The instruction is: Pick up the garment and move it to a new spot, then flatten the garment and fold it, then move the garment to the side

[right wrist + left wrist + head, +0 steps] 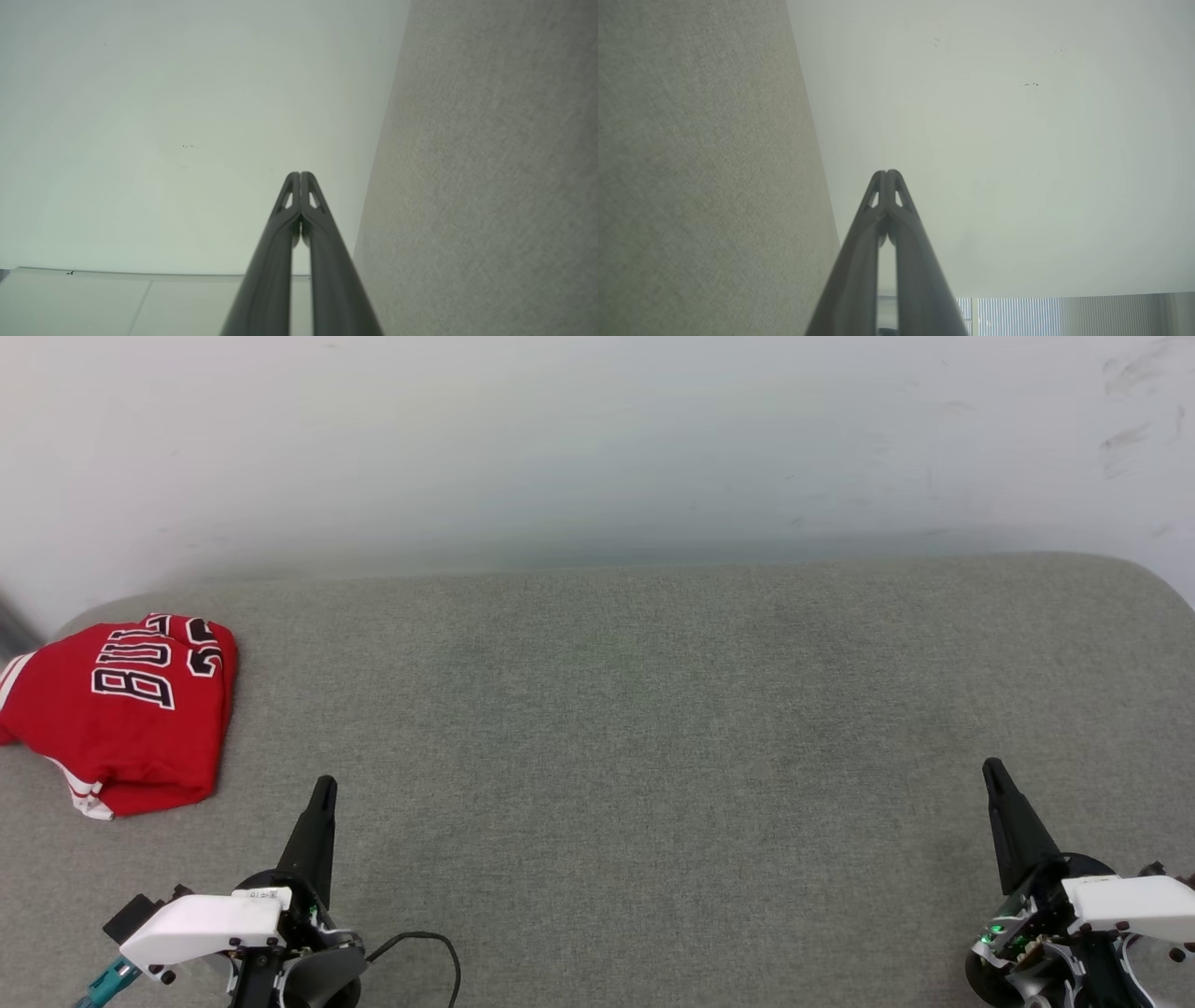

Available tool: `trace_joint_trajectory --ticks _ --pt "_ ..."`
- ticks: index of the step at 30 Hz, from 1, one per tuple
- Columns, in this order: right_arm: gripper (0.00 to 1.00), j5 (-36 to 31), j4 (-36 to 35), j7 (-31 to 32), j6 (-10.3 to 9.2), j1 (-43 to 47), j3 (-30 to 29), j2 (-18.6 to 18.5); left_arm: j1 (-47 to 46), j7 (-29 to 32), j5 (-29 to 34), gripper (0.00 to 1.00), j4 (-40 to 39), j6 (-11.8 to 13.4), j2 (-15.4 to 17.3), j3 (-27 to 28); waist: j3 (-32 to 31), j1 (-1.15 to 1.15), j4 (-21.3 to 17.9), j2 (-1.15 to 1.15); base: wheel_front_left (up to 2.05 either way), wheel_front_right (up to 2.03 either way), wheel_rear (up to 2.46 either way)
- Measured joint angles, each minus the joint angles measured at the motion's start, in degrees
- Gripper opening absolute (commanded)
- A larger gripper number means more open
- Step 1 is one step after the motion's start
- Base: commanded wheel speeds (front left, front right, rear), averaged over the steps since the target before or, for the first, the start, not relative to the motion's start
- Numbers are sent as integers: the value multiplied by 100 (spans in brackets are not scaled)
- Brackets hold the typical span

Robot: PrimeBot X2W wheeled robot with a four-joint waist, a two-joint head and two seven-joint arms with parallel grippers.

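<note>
Nearest, the left gripper and the right gripper sit low at either side, each with its two dark fingers pressed together on nothing. Both are well apart from the shirt. It lies further out, at the far left of the grey cloth-covered counter, bunched into a rough folded bundle with its black lettering facing up and striped trim showing at its edges. Being soft, light jersey cloth, it will likely sag and unfold when lifted. A pinch through all layers at the thick near edge, or one at each of two corners, looks safest. Behind stands a pale wall.
</note>
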Motion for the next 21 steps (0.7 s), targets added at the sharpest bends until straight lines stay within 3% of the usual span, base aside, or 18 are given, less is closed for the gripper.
trace_joint_trajectory --ticks 21 --pt "0 0 0 0 0 0 0 0 0 0 -1 0 0 0 0 1 0 0 0 0 0 0 0"
